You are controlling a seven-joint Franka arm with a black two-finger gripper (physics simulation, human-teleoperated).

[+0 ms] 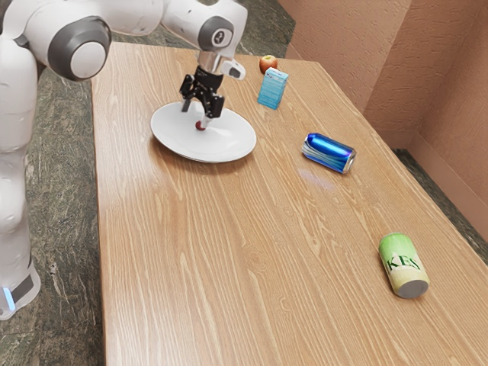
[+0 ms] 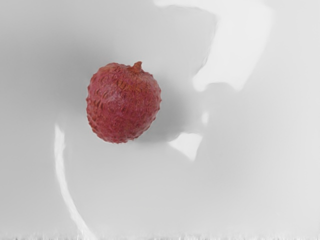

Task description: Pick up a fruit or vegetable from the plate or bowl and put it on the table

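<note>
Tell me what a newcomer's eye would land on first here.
First, the bumpy red fruit on the white plate, by the open black gripper. Then the shiny blue can lying on the table, and the green can nearer the exterior view's camera.

My gripper [image 1: 196, 117] is black on a white and dark grey arm [image 1: 130, 15]. The plate [image 1: 164, 136] is plain white; the lychee [image 2: 123, 103], pinkish red with a brown stem. I see a wood-grained tan table [image 1: 183, 267], a blue and silver can [image 1: 328, 152], a green-to-cream can [image 1: 402, 263] with dark lettering, a light blue carton [image 1: 273, 89] and a reddish-orange apple [image 1: 268, 64].
</note>
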